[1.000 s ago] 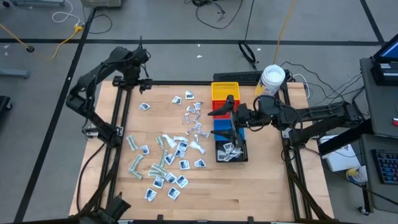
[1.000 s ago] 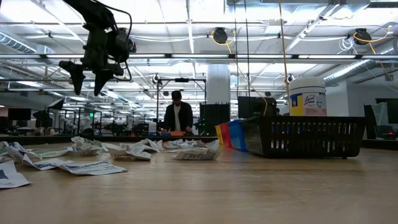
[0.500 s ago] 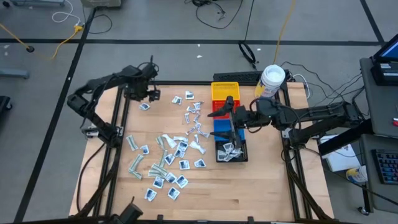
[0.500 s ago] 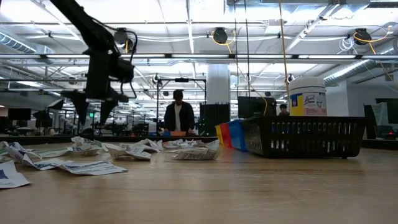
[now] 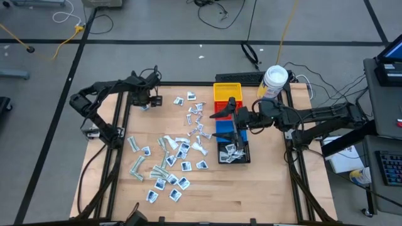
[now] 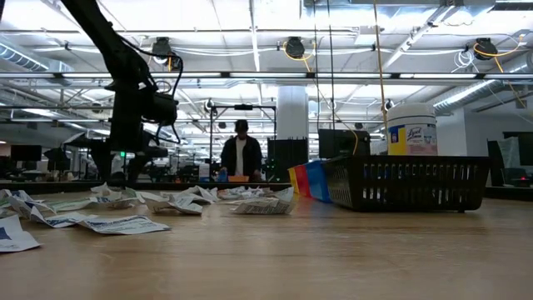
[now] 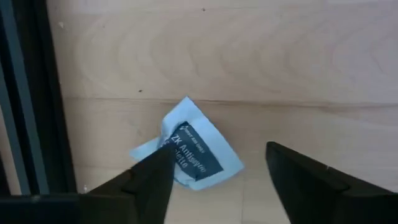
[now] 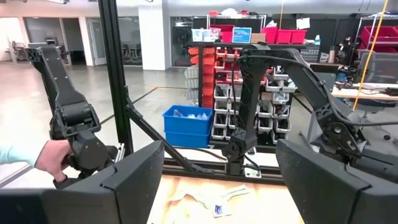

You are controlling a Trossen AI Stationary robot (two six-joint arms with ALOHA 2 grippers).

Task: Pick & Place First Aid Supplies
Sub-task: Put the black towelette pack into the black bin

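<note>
Many small flat packets (image 5: 169, 157) lie scattered over the left and middle of the wooden table. They are white squares with blue marks and pale green wrappers. One white packet with a dark blue label (image 7: 189, 146) lies flat near the far-left corner (image 5: 146, 107). My left gripper (image 5: 146, 100) (image 7: 217, 186) (image 6: 129, 171) hangs open low over it, one finger on each side. My right gripper (image 5: 225, 110) (image 8: 217, 205) is open above the row of bins. Several packets (image 5: 231, 152) lie in the black bin.
A yellow bin (image 5: 227, 93), a blue bin (image 5: 225, 127) and a black bin (image 5: 233, 143) stand in a row right of centre. A white jar (image 5: 275, 80) stands at the far-right corner. The black frame rail (image 7: 25, 124) runs close beside the packet. A person's hand (image 8: 53, 158) shows beyond the table.
My left gripper has come down from high above the far-left corner toward the table, moving slightly toward the near edge and the right. It now hangs low over the labelled packet and has stayed open.
</note>
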